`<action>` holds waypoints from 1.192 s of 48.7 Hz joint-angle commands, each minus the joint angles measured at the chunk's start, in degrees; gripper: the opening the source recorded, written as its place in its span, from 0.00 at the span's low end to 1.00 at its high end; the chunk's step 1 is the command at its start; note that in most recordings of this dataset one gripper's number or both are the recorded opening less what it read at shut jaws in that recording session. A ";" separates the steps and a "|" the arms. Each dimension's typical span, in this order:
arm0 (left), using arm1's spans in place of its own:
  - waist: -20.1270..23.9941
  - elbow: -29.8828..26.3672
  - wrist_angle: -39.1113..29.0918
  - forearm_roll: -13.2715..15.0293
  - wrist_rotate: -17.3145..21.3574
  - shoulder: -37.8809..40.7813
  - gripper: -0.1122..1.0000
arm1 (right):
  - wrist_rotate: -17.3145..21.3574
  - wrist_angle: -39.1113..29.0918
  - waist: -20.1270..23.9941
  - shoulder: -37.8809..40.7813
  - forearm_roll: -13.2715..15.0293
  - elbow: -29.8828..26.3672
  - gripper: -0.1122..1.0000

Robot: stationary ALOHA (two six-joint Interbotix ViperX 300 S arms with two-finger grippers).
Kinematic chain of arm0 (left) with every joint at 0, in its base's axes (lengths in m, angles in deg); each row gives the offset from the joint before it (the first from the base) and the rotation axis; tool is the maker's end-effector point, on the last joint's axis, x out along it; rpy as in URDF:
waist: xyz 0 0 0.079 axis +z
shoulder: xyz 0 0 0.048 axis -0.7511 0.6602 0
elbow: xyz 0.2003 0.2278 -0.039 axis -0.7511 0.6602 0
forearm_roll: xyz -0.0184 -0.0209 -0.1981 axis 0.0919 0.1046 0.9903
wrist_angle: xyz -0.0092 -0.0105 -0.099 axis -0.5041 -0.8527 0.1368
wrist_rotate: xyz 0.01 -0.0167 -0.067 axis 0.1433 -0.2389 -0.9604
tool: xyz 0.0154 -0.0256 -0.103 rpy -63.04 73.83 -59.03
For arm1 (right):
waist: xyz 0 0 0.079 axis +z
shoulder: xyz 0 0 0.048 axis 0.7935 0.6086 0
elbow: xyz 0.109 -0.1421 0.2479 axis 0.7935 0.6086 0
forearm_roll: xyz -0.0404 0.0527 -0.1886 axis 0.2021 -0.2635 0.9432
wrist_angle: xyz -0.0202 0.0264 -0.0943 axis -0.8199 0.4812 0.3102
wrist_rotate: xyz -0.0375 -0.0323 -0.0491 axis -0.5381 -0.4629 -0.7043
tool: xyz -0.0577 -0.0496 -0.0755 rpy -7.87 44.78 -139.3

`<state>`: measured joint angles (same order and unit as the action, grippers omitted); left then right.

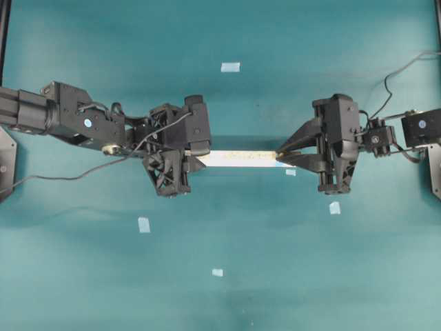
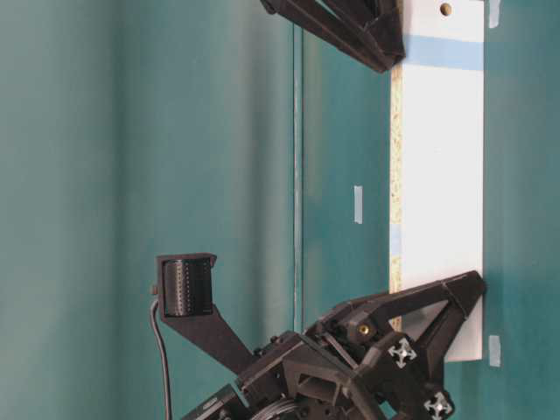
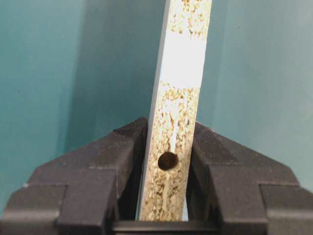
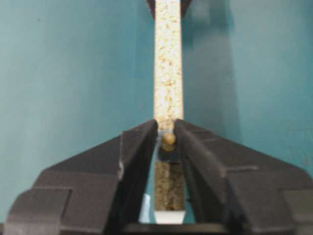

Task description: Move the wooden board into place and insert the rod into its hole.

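The wooden board (image 1: 241, 158) stands on its long edge between my two grippers, its white face (image 2: 437, 175) toward the table-level view. My left gripper (image 3: 171, 125) is shut on the board's left end across its thickness, and a dark round hole (image 3: 167, 160) shows in the speckled edge between its jaws. At the board's other end, the rod (image 4: 168, 138) stands upright in the board's edge (image 4: 168, 63). Its tan tip lies between the fingertips of my right gripper (image 4: 167, 128), which is closed on the rod. The hole under the rod is hidden.
Small pale-blue tape squares lie on the teal table (image 1: 220, 303): one at the back (image 1: 230, 67), one front left (image 1: 144, 224), one front middle (image 1: 218, 272), one front right (image 1: 335, 207). A cable (image 1: 69, 174) trails from the left arm.
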<state>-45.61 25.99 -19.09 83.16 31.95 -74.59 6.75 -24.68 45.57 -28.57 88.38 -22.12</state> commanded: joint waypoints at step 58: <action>0.62 1.76 -4.57 0.00 -0.26 -7.82 0.68 | 0.18 -6.15 0.18 -7.65 0.18 0.09 0.67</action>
<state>-45.17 27.83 -23.84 83.16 31.95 -80.31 6.92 -31.00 45.66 -35.34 88.55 -21.59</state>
